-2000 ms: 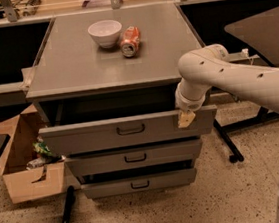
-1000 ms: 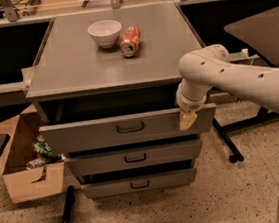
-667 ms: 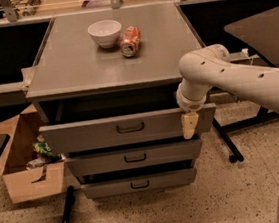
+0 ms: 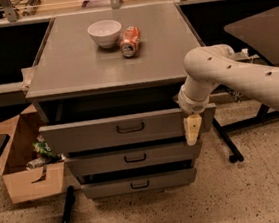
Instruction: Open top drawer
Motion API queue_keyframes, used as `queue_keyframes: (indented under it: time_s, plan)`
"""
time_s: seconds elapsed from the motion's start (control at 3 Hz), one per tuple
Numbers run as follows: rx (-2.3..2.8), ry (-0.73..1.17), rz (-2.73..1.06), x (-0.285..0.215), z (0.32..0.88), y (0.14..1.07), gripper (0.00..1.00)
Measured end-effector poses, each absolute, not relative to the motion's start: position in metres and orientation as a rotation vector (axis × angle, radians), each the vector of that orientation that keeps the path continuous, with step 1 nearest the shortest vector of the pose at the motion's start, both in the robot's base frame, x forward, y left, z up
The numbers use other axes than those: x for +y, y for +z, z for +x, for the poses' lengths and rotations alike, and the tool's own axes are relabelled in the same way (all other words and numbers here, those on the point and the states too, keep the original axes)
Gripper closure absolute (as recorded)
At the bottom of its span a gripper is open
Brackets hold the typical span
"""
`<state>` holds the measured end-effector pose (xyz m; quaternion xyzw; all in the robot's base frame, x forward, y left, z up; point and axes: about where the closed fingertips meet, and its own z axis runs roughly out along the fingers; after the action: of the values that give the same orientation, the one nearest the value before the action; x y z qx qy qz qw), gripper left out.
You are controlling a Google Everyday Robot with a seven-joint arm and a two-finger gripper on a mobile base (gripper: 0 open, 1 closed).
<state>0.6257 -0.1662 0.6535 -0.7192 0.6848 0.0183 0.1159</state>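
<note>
The top drawer (image 4: 82, 135) is the widest of three grey drawers in the cabinet under the grey table top (image 4: 74, 65). Its flat front stands pulled out a little from the cabinet, with a dark gap behind it, and its small dark bar handle (image 4: 130, 128) sits at centre. My gripper (image 4: 192, 129) hangs pointing down in front of the right end of the top drawer's front, well right of the handle. My white arm (image 4: 236, 75) reaches in from the right. The two narrower drawers (image 4: 135, 159) (image 4: 137, 184) lie below.
A white bowl (image 4: 104, 33) and a red can (image 4: 130, 40) lying on its side rest on the table top. An open cardboard box (image 4: 27, 164) with litter stands on the floor at left. Dark table legs (image 4: 66, 217) and a chair base (image 4: 228, 143) flank the cabinet.
My gripper has opened fully at the right end of the top drawer's front. The drawer itself has not visibly moved.
</note>
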Motion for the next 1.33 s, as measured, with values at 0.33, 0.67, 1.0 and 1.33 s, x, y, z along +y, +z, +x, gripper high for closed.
queue_keyframes:
  time_s: [0.33,0.67,1.0,1.33]
  plan:
    - [2.014,0.155,-2.162,-0.160,0.583,0.665,0.03]
    - [2.039,0.184,-2.194,-0.155,0.555,0.669,0.26]
    - [2.039,0.196,-2.214,-0.149,0.529,0.678,0.50]
    - [2.039,0.196,-2.214,-0.149,0.529,0.685,0.72]
